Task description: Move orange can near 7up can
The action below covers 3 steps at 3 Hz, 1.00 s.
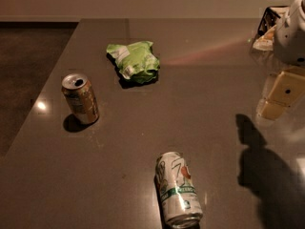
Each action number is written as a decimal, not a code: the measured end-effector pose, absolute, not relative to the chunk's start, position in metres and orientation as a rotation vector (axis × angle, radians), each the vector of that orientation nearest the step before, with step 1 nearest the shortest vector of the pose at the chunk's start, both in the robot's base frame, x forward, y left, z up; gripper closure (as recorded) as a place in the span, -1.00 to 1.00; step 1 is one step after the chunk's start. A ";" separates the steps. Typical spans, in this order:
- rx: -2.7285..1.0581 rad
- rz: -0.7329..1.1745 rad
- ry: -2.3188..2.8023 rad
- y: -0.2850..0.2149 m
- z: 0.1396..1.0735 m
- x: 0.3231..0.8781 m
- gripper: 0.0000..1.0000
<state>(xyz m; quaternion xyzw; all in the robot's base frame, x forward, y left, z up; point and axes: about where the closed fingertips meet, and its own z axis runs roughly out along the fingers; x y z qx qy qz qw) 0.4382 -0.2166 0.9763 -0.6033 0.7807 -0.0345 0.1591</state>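
the orange can (80, 99) stands upright at the left of the table (209, 70), well apart from the 7up can (177, 190) lying on its side in front, so the gripper (291, 37), at the far right edge and open or closed i cannot tell, risks tipping it or rolling the 7up can.

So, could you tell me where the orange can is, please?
In the camera view, the orange can stands upright on the left of the table, left of the green bag and the 7up can; the tool is far right.
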 end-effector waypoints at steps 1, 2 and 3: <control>-1.724 -0.099 2.231 -0.216 0.977 0.438 -1.00; -1.704 -0.069 2.217 -0.206 0.971 0.441 -1.00; -1.689 -0.020 2.207 -0.192 0.963 0.446 -1.00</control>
